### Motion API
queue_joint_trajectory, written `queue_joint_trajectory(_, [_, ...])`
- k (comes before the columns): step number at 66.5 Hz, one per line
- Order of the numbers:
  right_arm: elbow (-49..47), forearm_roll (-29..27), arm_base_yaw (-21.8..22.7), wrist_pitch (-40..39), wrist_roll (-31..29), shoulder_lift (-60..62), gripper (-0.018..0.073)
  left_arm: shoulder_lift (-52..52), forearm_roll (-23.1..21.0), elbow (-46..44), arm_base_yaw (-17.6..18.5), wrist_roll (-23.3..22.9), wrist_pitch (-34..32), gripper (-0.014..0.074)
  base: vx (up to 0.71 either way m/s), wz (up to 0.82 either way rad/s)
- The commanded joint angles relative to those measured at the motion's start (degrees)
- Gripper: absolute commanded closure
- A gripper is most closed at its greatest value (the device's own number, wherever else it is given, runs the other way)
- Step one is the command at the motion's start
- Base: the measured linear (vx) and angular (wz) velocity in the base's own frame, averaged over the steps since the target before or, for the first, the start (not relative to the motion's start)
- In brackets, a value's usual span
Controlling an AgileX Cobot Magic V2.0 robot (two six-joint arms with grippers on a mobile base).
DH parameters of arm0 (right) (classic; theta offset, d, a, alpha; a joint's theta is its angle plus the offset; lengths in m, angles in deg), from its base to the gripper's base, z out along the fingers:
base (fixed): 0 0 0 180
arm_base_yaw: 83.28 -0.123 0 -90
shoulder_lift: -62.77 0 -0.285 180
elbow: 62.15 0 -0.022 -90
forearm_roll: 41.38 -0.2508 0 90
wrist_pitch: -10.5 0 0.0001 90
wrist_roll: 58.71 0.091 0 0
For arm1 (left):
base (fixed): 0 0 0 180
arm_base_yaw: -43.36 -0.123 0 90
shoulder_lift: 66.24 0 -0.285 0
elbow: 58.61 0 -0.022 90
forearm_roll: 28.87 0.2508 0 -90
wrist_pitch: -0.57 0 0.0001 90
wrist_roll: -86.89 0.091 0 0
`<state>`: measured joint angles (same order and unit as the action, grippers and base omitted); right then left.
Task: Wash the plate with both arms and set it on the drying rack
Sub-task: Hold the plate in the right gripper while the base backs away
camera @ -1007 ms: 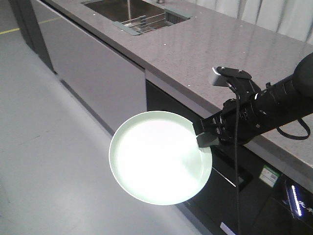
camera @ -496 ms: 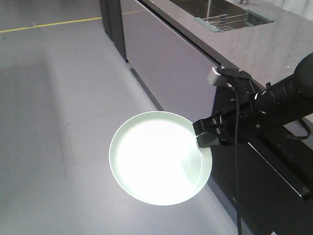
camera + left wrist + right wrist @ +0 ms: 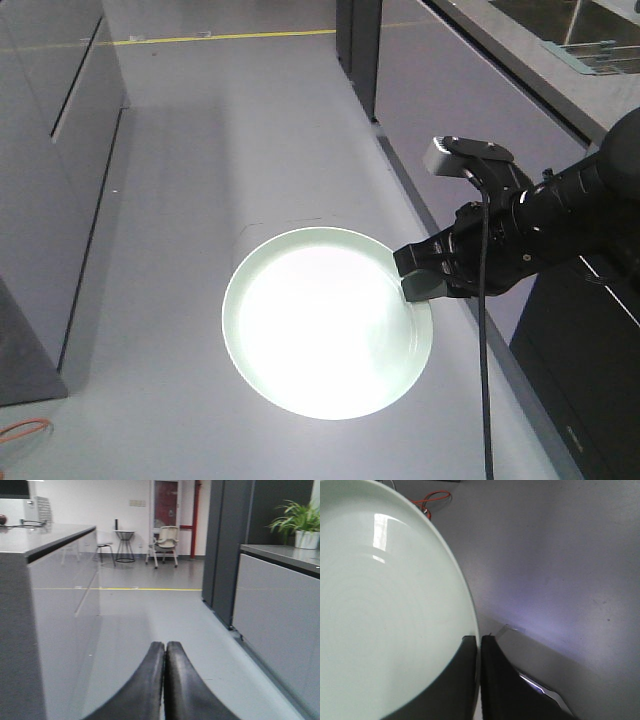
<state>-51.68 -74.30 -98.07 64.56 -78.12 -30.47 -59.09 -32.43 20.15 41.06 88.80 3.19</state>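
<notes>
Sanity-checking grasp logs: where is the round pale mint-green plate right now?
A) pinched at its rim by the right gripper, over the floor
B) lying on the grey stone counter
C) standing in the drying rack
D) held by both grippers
A: the black right gripper pinches the rim of the round pale mint-green plate above the grey floor; the left gripper is shut on nothing.

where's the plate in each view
Front: plate lower centre, right gripper clamping its right rim.
Left wrist: not in it.
Right wrist: plate fills the left side.
Shared landmark: orange cable, lower left in front, top in right wrist.
</notes>
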Motion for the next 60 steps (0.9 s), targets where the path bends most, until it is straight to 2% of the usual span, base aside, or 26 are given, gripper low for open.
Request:
queue_joint_trajectory(1, [-1.3, -2.2, 0.2, -1.3, -0.3, 2.4, 0.0561, -0.8, -0.4, -1.5, 0.4, -0.5, -4.0, 0.0603, -0.09, 0.37])
queue_joint_trajectory(60, [-1.3, -2.2, 0.2, -1.2, -0.3, 2.4, 0.0561, -0.8, -0.4, -1.5, 0.4, -0.5, -4.0, 0.0603, 0.02, 0.16])
